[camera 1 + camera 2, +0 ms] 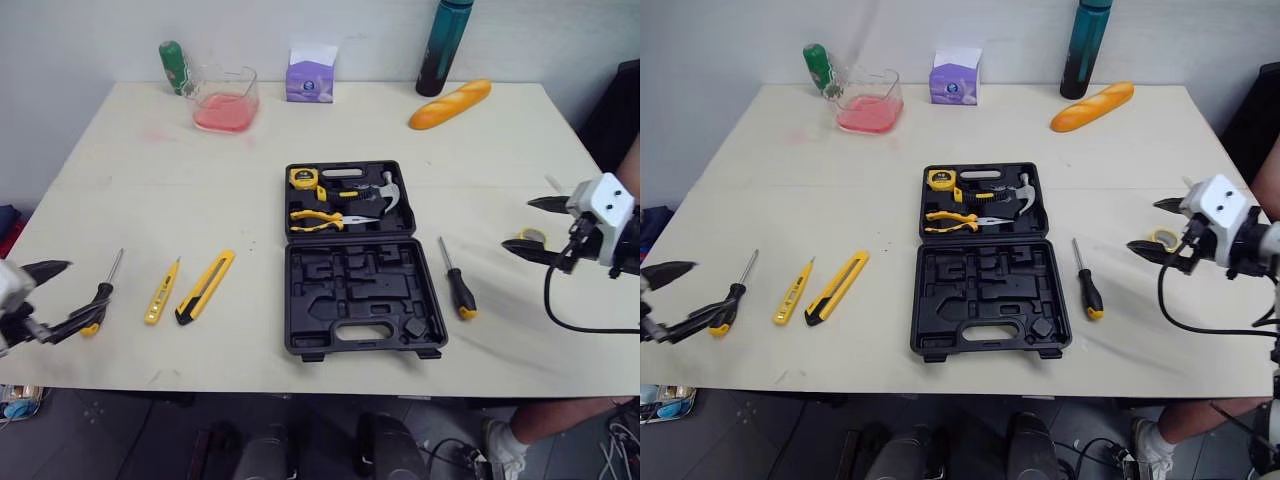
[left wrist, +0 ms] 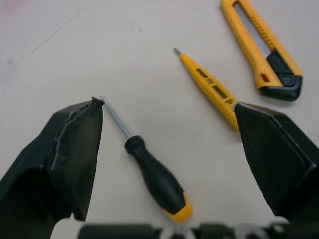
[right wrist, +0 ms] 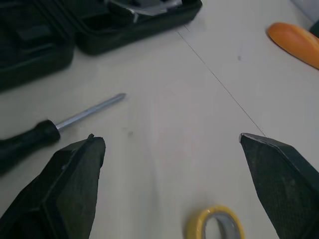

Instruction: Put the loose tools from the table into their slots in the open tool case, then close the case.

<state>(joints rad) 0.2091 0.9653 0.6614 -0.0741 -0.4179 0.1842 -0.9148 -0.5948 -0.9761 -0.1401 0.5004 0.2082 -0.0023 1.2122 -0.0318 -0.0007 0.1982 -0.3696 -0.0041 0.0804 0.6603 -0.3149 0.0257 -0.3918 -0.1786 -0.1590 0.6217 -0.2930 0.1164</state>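
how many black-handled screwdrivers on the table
2. The left screwdriver lies just left of the yellow tester pen; the right screwdriver lies just right of the open tool case. None looks hidden.

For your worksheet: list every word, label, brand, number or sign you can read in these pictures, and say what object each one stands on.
None can be read.
Purple box: dark round mark on its front, too blurred to read.
Tape measure: small label on its face, too small to read.
Yellow tester pen: dark markings along its body, too blurred to read.
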